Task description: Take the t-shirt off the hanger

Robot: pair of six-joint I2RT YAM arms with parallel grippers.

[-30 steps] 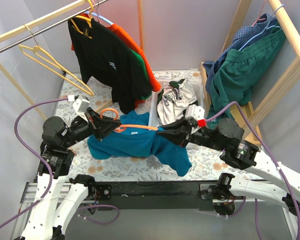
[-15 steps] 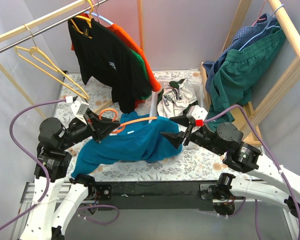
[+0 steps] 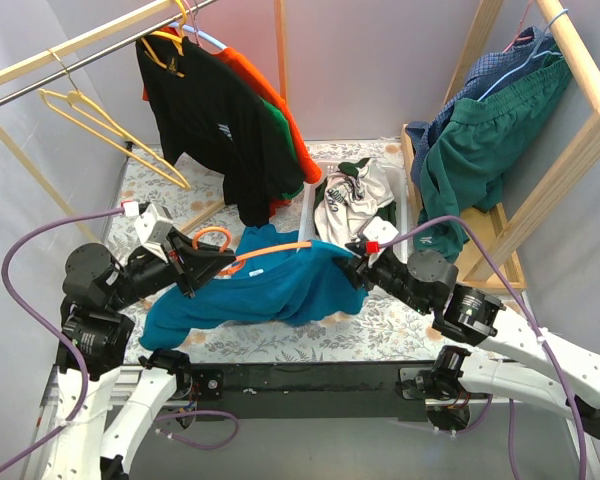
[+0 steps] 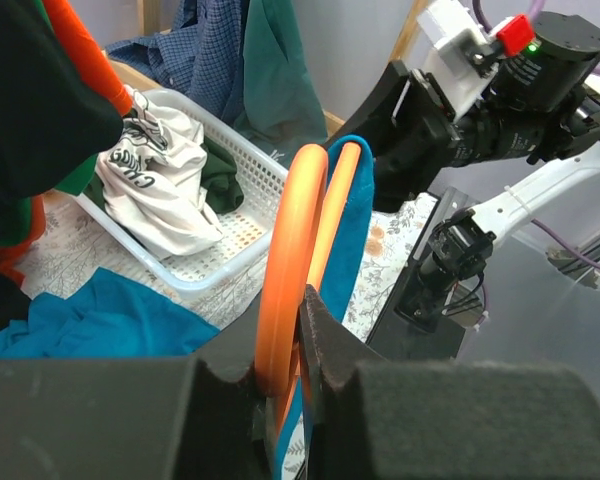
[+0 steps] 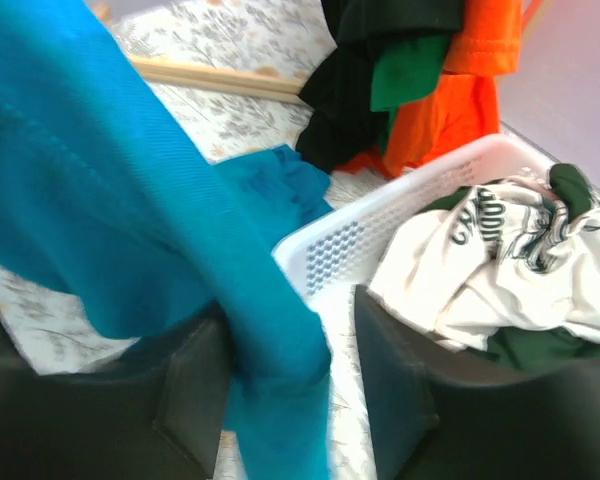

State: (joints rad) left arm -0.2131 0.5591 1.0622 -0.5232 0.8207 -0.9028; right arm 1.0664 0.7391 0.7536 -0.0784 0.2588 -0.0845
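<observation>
A teal t-shirt point(image 3: 265, 288) hangs on an orange hanger point(image 3: 276, 247) low over the table's middle. My left gripper point(image 3: 208, 263) is shut on the hanger near its hook; the left wrist view shows the hanger point(image 4: 295, 225) clamped between the fingers point(image 4: 325, 335), with teal cloth point(image 4: 352, 215) over its far end. My right gripper point(image 3: 353, 268) sits at the hanger's right end. Its jaws stand apart around a fold of the t-shirt point(image 5: 130, 190). The cloth lies against the left finger point(image 5: 190, 390), with a gap to the right one.
A white basket point(image 3: 308, 218) of white and green clothes stands behind the shirt; its rim point(image 5: 380, 225) is close to my right gripper. Black, green and orange shirts point(image 3: 225, 120) and yellow hangers point(image 3: 100, 125) hang on the left rack. Green and blue clothes point(image 3: 480, 130) hang on the right.
My left arm has hardly moved and still holds the hanger. My right gripper opened and moved down to the hanger's right end. The shirt's hanging right lump is gone and the cloth lies spread out.
</observation>
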